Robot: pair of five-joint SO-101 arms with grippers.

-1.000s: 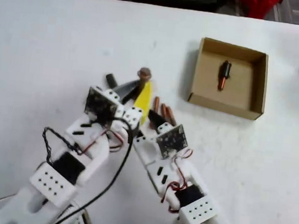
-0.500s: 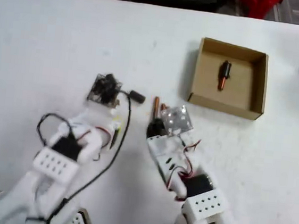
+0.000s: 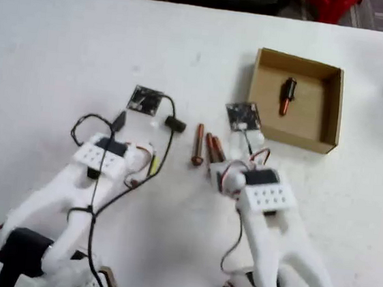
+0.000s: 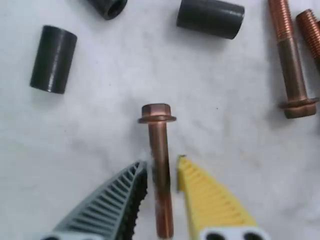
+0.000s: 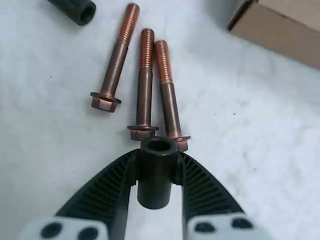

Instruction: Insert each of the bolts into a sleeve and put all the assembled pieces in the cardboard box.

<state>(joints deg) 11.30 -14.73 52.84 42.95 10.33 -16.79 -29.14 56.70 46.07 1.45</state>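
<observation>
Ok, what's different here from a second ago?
Both arms have pulled apart and drawn back from the middle of the table, the left one leftward, the right one rightward. The left end effector is open around a bolt on the table and the right end effector holds a sleeve, the two parts separate. The three other loose bolts, the cardboard box and the assembled piece in it lie where they were.

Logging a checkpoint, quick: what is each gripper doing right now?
Left gripper: open around a bolt on the table.
Right gripper: closed on a sleeve.
</observation>
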